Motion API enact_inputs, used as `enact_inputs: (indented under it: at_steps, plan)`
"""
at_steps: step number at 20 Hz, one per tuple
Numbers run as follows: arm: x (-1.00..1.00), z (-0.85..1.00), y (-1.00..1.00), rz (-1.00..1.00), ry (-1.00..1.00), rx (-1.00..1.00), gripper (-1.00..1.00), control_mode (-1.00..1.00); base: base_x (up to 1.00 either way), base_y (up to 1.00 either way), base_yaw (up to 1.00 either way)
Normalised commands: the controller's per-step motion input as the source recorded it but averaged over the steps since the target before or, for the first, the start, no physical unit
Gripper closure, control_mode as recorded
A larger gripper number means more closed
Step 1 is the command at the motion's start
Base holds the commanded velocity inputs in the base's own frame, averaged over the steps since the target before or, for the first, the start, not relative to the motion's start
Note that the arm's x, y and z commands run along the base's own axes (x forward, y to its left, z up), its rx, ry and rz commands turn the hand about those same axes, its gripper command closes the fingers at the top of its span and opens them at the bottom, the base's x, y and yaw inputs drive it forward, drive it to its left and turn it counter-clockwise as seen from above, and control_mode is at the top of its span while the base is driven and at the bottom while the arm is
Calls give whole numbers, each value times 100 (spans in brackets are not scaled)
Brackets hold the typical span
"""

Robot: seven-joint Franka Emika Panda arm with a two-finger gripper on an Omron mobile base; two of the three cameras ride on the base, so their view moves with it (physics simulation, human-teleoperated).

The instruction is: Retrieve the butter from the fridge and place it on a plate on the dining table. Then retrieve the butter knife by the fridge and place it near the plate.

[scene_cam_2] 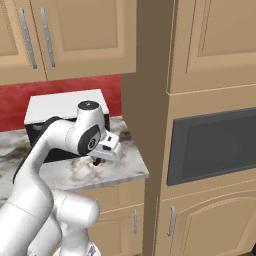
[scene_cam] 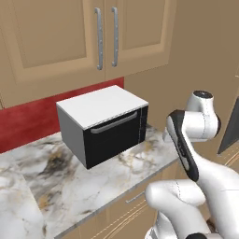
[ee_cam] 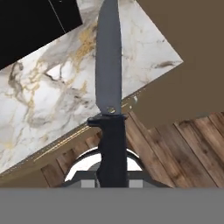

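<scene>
The butter knife runs up the middle of the hand view, its grey blade over the marble counter edge and its blackish handle reaching down into my gripper. The gripper is shut on the handle. In the right base view the gripper is held up by the counter's right end, well above the marble surface. The butter, the plate, the fridge and the dining table are out of view.
A white box oven with a black door stands on the marble counter against a red backsplash. Tan wall cabinets hang above. A tall tan cabinet with a built-in dark oven stands to the right. Wooden floor lies below.
</scene>
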Motion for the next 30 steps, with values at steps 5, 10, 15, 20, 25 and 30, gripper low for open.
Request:
enact_inputs:
  at_steps: [5,10,15,20,25,30]
  plan:
    - [-73,67,25,0,-17,0,100,-100,0,0,0]
    - [-49,64,19,0,-8,-3,100,-100,0,0,0]
    - [-10,53,2,0,0,-13,100,-100,0,0,0]
    - [-2,29,0,0,2,-1,100,-100,0,0,0]
    - [-1,-1,-5,0,0,0,100,-100,0,0,0]
    - [0,0,0,0,0,0,100,-100,0,0,0]
